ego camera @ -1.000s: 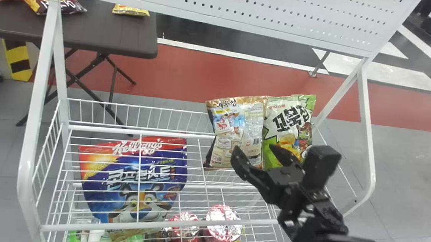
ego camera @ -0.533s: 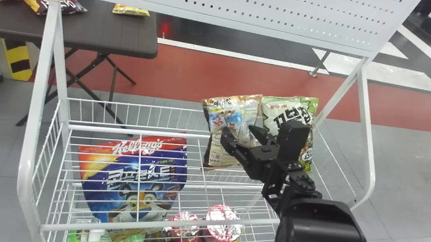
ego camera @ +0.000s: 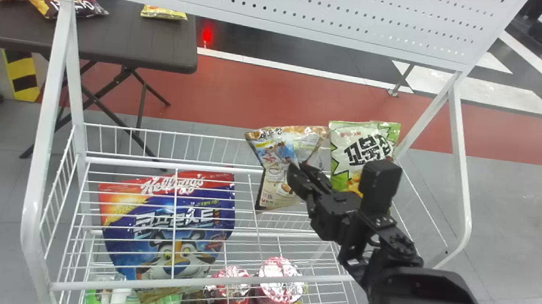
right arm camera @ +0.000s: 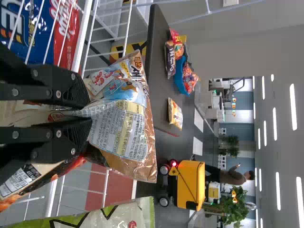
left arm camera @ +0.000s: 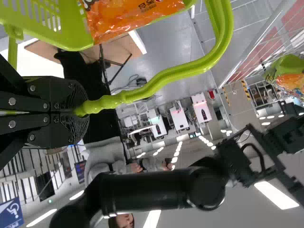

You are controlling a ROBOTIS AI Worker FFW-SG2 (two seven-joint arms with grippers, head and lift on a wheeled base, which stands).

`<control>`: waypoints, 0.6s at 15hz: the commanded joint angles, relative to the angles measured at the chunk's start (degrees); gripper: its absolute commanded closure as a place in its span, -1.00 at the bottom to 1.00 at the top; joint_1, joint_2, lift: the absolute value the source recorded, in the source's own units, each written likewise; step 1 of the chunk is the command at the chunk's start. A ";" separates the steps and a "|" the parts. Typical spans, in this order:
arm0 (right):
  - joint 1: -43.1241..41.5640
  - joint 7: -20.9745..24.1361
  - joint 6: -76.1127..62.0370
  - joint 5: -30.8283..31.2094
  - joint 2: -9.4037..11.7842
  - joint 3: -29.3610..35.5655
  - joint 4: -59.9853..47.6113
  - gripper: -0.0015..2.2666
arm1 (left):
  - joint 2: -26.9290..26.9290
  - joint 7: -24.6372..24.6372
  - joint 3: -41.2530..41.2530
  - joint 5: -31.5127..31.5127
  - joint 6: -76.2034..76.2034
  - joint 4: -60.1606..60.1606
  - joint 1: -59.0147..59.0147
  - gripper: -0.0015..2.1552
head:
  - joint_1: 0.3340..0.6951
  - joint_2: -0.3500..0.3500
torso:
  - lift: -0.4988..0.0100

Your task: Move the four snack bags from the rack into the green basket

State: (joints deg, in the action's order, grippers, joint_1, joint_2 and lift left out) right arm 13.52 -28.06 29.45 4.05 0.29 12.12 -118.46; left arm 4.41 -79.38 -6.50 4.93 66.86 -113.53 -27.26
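Gripping the brown snack bag (ego camera: 276,147) with the right gripper (ego camera: 299,167), near the far right corner of the rack (ego camera: 202,168). Squeezing the bag tight between both fingers, gathering it into a narrow waist with the top fanned out beyond the fingertips. Seen half a second ago with fingers parted in front of that bag, and before that farther right, across the lower part of the green snack bag (ego camera: 368,143). Now shut on the brown one, tipping its top left and lower than before, and leaving a wider gap between the two bags' upper edges. No change in place for the green one since the last frame: upright still, just right of the brown one, at the rack's far right corner.

At the left gripper (left arm camera: 80,112), shut on the handle (left arm camera: 175,73) of the green basket (left arm camera: 71,42). Inside the basket, against its rim, an orange bag (left arm camera: 128,19).

Toward the rack's left edge, unmoved, a blue cereal pouch (ego camera: 164,218); under the wires near the front edge, foil-topped cups (ego camera: 281,271), likewise unmoved.
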 commanded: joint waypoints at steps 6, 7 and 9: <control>23.30 -2.18 18.50 -12.14 -0.21 3.96 -29.55 0.87 | -0.02 -0.25 2.54 0.17 0.78 -0.46 0.10 0.79 | 1.00 -1.00 | 0.96; 26.91 -2.97 19.02 -14.25 -0.21 4.40 -30.78 0.88 | -0.10 -0.25 2.81 0.26 0.78 -0.46 0.10 0.79 | 1.00 -1.00 | 0.96; 31.04 -4.72 22.19 -15.57 -0.12 3.96 -31.04 0.87 | -0.19 -0.16 2.89 0.26 0.78 -0.46 0.10 0.79 | 1.00 -1.00 | 0.96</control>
State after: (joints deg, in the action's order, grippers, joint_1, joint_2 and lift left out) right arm 41.71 -32.41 49.46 -10.59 0.09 16.34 -149.10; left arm 4.27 -79.58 -3.71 5.18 67.64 -114.00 -27.16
